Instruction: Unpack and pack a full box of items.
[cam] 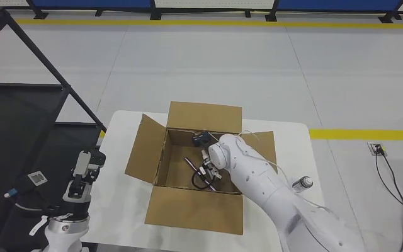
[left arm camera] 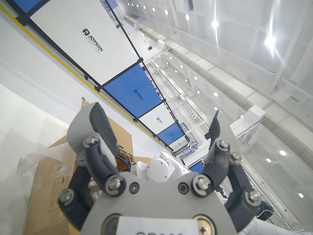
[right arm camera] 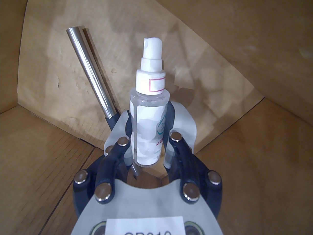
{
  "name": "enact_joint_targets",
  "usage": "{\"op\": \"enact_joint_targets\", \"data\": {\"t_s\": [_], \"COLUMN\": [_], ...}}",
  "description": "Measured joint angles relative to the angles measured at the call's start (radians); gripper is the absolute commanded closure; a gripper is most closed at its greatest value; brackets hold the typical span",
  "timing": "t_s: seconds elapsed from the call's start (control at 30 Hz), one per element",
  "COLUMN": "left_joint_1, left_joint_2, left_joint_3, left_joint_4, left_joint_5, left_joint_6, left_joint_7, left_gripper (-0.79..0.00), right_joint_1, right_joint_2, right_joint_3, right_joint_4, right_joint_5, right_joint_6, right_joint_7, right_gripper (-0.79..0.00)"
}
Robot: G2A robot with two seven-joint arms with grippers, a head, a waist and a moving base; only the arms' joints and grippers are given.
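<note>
Arm hides much of the box; right claw clamps a clear, white-capped spray bottle; left claw, nine o'clock, gapes empty.

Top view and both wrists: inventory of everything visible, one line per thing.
cardboard box: 1, brown, flaps open, on the table
table: 1, white, under the box
spray bottle: 1, clear with white pump, inside the box, held
metal tube: 1, silver with dark end, in the box beside the spray bottle
dark object: 1, black, by the box's far wall; kind unclear
small bottle: 1, greyish, on the table outside the box
floor lines: 2, yellow, beyond the table
right end effector: 1, grey and black, in the box, shut on the spray bottle
left end effector: 1, grey and black, open, holding nothing, outside the box
</note>
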Motion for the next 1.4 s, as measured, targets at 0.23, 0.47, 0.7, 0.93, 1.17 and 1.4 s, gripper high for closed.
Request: {"op": "enact_joint_targets", "data": {"t_s": [0.23,0.47,0.7,0.93,1.17,1.4], "left_joint_1": [0.000,0.000,0.000,0.000,0.000,0.000], "left_joint_2": [0.000,0.000,0.000,0.000,0.000,0.000], "left_joint_3": [0.000,0.000,0.000,0.000,0.000,0.000], "left_joint_4": [0.000,0.000,0.000,0.000,0.000,0.000], "left_joint_5": [0.000,0.000,0.000,0.000,0.000,0.000], "left_joint_6": [0.000,0.000,0.000,0.000,0.000,0.000], "left_joint_7": [0.000,0.000,0.000,0.000,0.000,0.000], "left_gripper": [-0.785,-0.785,-0.785,-0.785,-0.785,-0.785], "right_joint_1": [0.006,-0.004,-0.028,-0.056,-0.138,-0.315], "right_joint_2": [-0.015,-0.018,-0.005,0.038,0.123,0.232], "right_joint_3": [0.007,0.012,0.024,0.076,0.184,0.389], "right_joint_4": [0.020,-0.002,-0.068,-0.185,-0.427,-0.811], "right_joint_5": [-0.012,-0.044,-0.089,-0.125,-0.207,-0.345], "right_joint_6": [-0.027,-0.039,-0.021,-0.017,0.024,0.097], "right_joint_7": [-0.004,-0.011,-0.021,-0.024,0.011,0.091], "right_gripper": [-0.332,-0.366,-0.385,-0.391,-0.391,-0.653]}}
